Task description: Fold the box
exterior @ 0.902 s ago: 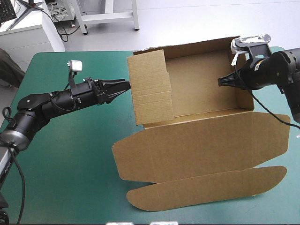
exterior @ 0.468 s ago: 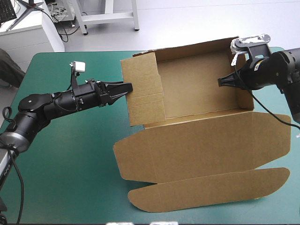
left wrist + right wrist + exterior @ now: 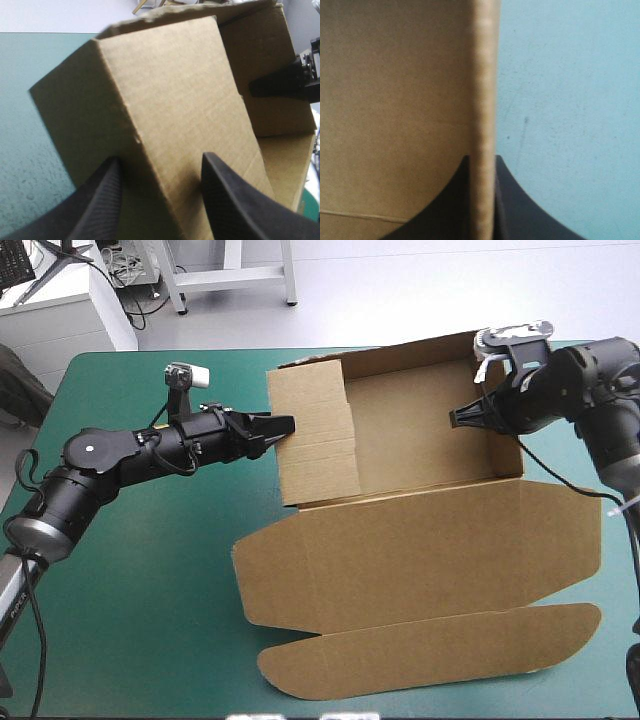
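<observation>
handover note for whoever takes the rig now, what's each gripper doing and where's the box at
Left gripper: open, astride the left wall, whose flap leans inward, untucked.
Right gripper: shut on the right wall.
Box: far side of the table, walls up, lid flat toward the near edge.
Left to do: probably tuck the left flap down.

obstacle: box (image 3: 410, 430) raised walls, mid-table | free: teal-green cover (image 3: 150, 620) left of it

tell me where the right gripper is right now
In the high view the right gripper is near the table's far right corner, shut on the right-hand wall of the box.
</observation>
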`<control>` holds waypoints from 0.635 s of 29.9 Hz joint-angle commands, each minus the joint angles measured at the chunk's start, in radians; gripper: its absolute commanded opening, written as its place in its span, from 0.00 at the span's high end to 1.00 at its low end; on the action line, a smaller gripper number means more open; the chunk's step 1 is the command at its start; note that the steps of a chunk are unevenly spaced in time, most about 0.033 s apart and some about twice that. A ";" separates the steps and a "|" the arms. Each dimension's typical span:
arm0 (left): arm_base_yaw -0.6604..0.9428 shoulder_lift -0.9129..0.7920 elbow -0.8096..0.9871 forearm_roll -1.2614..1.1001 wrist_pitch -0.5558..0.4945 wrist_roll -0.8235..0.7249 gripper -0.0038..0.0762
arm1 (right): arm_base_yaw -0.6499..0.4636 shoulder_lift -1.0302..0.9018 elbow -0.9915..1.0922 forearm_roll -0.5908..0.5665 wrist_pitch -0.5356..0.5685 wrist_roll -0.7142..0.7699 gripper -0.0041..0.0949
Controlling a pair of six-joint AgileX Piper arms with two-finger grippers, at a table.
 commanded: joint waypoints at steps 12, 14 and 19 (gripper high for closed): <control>-0.089 -0.031 -0.083 0.603 -0.176 -0.569 0.52 | 0.188 -0.001 -0.036 -0.056 -0.168 0.106 0.97; -0.089 -0.031 -0.083 0.651 -0.168 -0.615 0.52 | 0.208 -0.001 -0.036 -0.056 -0.190 0.109 0.97; -0.089 -0.027 -0.085 0.673 -0.169 -0.652 0.52 | 0.261 0.002 -0.036 -0.058 -0.253 0.134 0.97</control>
